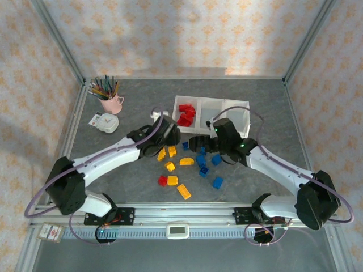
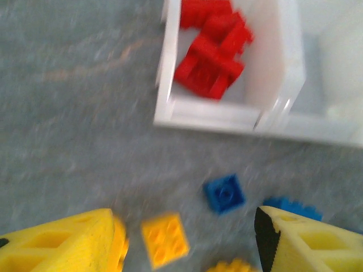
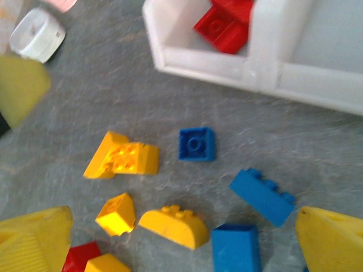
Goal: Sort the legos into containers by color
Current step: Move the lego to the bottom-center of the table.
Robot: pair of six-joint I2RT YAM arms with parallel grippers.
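The white three-bin tray lies at the back centre; its left bin holds several red bricks. Loose legos lie in front of it: yellow-orange ones on the left, blue ones on the right, and one red brick. My left gripper hovers open just short of the tray's left bin, above a yellow brick and a blue brick. My right gripper hangs open over the pile, above a curved yellow brick and blue bricks. Neither holds anything.
A pink mug of pencils stands at the back left, with a small white clock-like object beside it. The two grippers are close together over the pile. A metal rail runs along the near edge.
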